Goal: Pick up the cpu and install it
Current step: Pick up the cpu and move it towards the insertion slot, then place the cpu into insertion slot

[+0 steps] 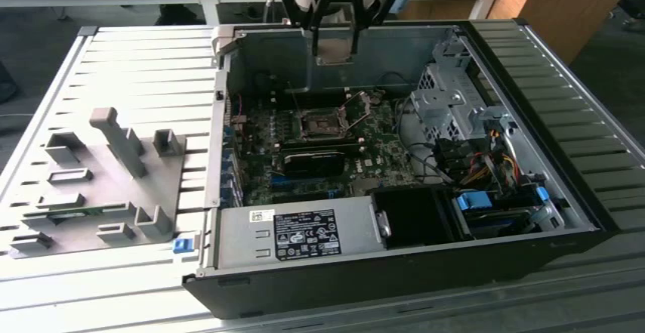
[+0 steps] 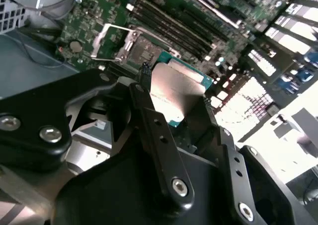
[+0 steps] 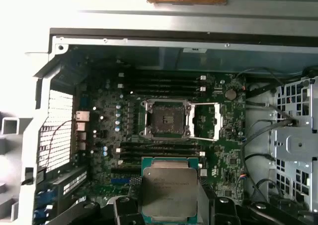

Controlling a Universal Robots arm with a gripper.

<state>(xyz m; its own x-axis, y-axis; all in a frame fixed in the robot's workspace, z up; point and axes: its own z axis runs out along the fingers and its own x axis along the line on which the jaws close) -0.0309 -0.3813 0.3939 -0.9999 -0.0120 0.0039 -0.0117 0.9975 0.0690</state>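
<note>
Exterior view: the gripper (image 1: 336,55) hangs near the far wall of an open computer case (image 1: 403,269), above the motherboard (image 1: 333,148) and well clear of it. Second wrist view: two black fingers (image 2: 155,130) are clamped on opposite edges of the cpu (image 2: 176,88); its silvery top faces the camera and a green edge shows around it. First wrist view: the cpu sits level between the fingers, in the air, apart from the socket (image 3: 166,118), with memory slots (image 3: 159,148) lying between the two. The socket's contacts are exposed and its metal load plate (image 3: 208,120) is folded open to one side. Exterior view's left: a grey fixture plate (image 1: 101,174) lies on the slatted table (image 1: 141,69) beside the case.
</note>
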